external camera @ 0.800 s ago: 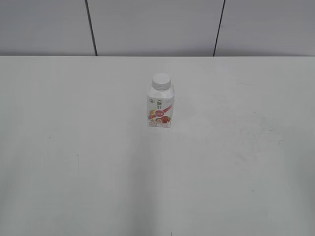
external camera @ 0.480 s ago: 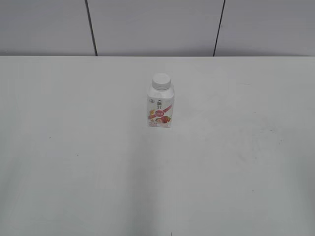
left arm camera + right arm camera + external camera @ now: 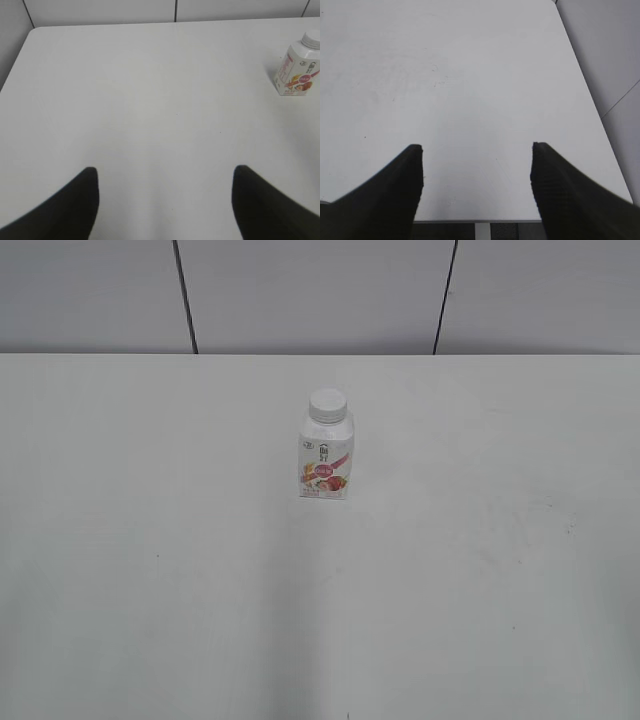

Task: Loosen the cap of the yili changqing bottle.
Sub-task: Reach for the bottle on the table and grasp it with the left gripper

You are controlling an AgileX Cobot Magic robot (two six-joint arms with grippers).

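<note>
The yili changqing bottle stands upright near the middle of the white table, small, squarish and white with a pink-and-red strawberry label. Its white cap sits on the neck. The bottle also shows in the left wrist view at the far right, with the cap cut by the frame edge. My left gripper is open and empty above bare table, well short and left of the bottle. My right gripper is open and empty near the table's front edge; the bottle is out of its view. Neither gripper shows in the exterior view.
The white table runs back to a grey panelled wall. Its rounded far-left corner shows in the left wrist view. Its right edge and front edge show in the right wrist view.
</note>
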